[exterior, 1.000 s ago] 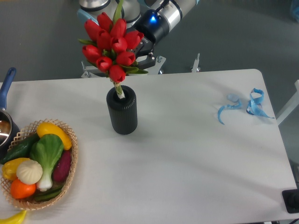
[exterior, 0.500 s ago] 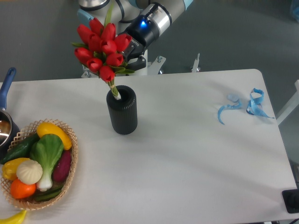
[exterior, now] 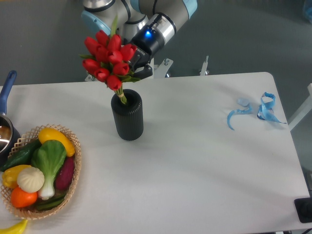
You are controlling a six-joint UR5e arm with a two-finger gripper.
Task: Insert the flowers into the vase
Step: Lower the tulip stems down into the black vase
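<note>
The flowers (exterior: 108, 57), a bunch of red tulips with green leaves, stand tilted to the left over the vase (exterior: 127, 118). Their pale stems (exterior: 122, 97) reach down into the vase's round mouth. The vase is a black ribbed cylinder, upright on the white table, left of centre. My gripper (exterior: 138, 66) is at the right side of the bunch, just above the vase, and looks shut on the flowers near the leaves. The fingertips are partly hidden behind the blooms.
A wicker basket (exterior: 76, 165) of vegetables sits at the front left. A pot with a blue handle (exterior: 7, 87) is at the left edge. Blue ribbon (exterior: 258, 111) lies at the far right. A black object (exterior: 304, 209) is at the front right corner.
The gripper and the flowers have moved left and tilted left. The bunch has sunk lower, so the stems go deeper into the vase.
</note>
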